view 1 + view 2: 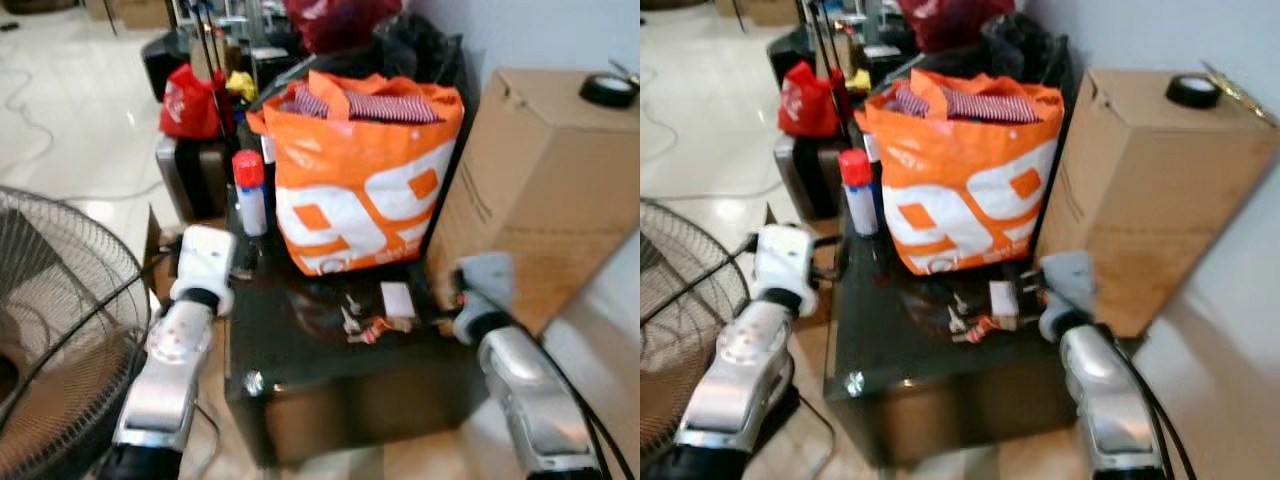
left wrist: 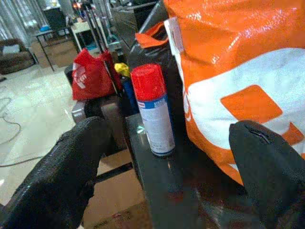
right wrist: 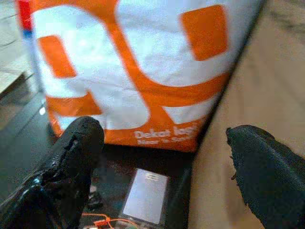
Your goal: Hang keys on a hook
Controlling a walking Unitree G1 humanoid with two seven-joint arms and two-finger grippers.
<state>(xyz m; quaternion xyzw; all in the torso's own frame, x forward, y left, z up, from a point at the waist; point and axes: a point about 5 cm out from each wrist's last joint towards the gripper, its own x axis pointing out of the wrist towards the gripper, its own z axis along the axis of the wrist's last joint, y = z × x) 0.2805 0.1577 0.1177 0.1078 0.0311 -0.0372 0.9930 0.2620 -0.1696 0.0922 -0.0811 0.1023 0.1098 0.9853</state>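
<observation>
Right wrist view: approach step, keys not yet gripped.
Right pincer (image 3: 159, 167) wide; next, drop onto small metal keys w/ red tag (image 1: 362, 327) on dark glossy bench (image 1: 300, 370).

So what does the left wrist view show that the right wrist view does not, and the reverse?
In the left wrist view: a spray can with a red cap standing on the dark table, a red bag on a dark suitcase behind it, and the left hand with its fingers apart.

In the right wrist view: a small white box lying on the table below the bag, a cardboard box beside it, and the right hand, also open.

Both show the orange and white bag.
</observation>
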